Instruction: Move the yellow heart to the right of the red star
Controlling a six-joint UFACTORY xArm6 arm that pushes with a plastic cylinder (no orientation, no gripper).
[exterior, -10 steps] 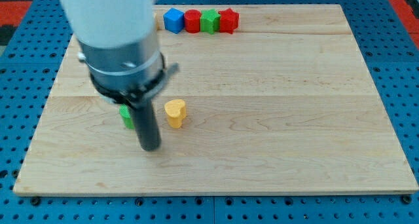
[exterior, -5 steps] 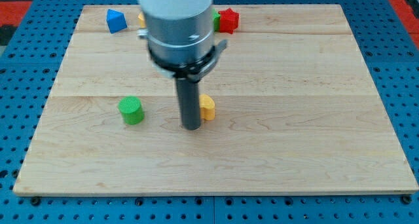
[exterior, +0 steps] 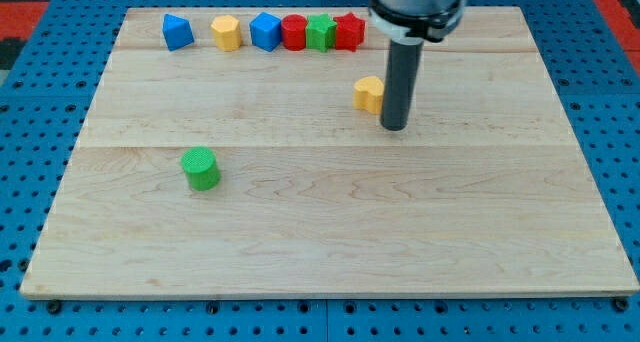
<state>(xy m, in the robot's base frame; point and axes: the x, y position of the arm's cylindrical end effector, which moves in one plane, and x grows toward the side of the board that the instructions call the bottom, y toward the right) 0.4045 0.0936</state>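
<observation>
The yellow heart (exterior: 368, 94) lies on the wooden board, below and slightly right of the red star (exterior: 349, 31). The red star ends a row along the view's top edge. My tip (exterior: 394, 127) rests on the board just right of the yellow heart and a little lower, and the rod touches or nearly touches the heart's right side.
The top row, from the view's left: a blue block (exterior: 177, 31), a yellow block (exterior: 227, 31), a blue block (exterior: 265, 30), a red block (exterior: 293, 32), a green block (exterior: 320, 31), then the red star. A green cylinder (exterior: 200, 168) stands at the left middle.
The yellow heart has moved up and to the right, from the board's middle toward the red star. My tip has swept from left of the heart to its right side.
</observation>
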